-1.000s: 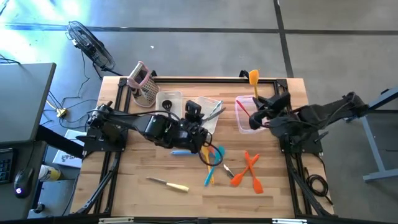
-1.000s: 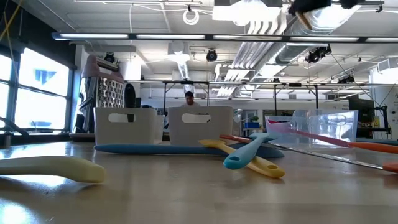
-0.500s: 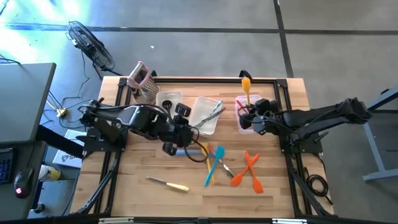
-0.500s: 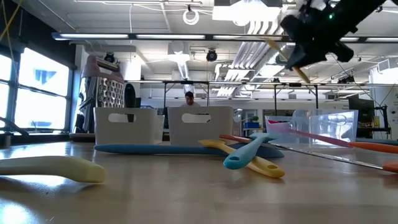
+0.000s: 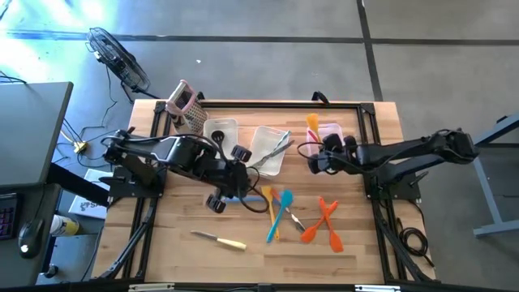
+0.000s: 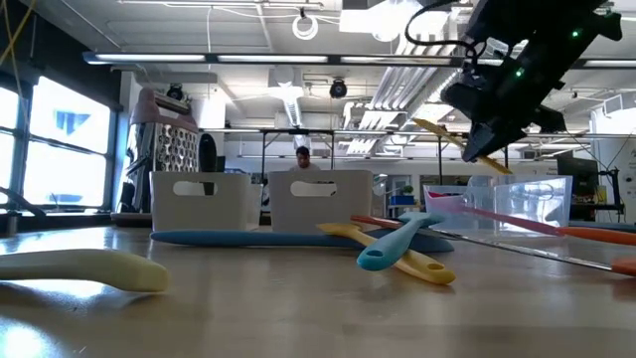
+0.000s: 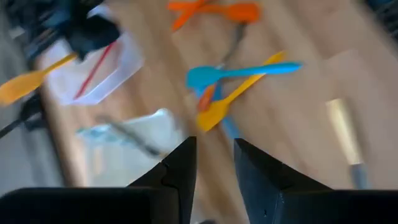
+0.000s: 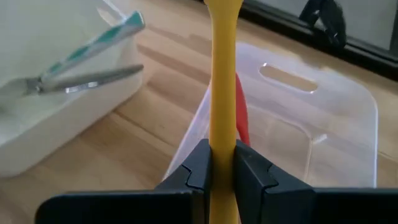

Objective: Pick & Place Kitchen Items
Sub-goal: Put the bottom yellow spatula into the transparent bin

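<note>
**Right arm holds a yellow spatula over the right-hand bin**

I have the right gripper [image 8: 221,171] clamped on the handle of a yellow spatula [image 5: 312,123], raised above the table near its far right side. Through the wrist camera, the handle runs straight up between my fingers, over the near rim of the right clear bin [image 8: 348,99], which has a red utensil [image 8: 241,121] in it. The middle bin [image 5: 270,146] beside it holds metal and teal utensils [image 5: 280,147].

My left gripper [image 7: 211,165] hangs near the table's middle with a narrow gap between its fingers, holding nothing. Past it lie a blue spatula [image 7: 239,72] crossed over a yellow one [image 7: 239,93]. Two orange spatulas [image 5: 324,219] lie crossed toward the near right, and a small knife [image 5: 219,238] lies by the near edge.
</note>
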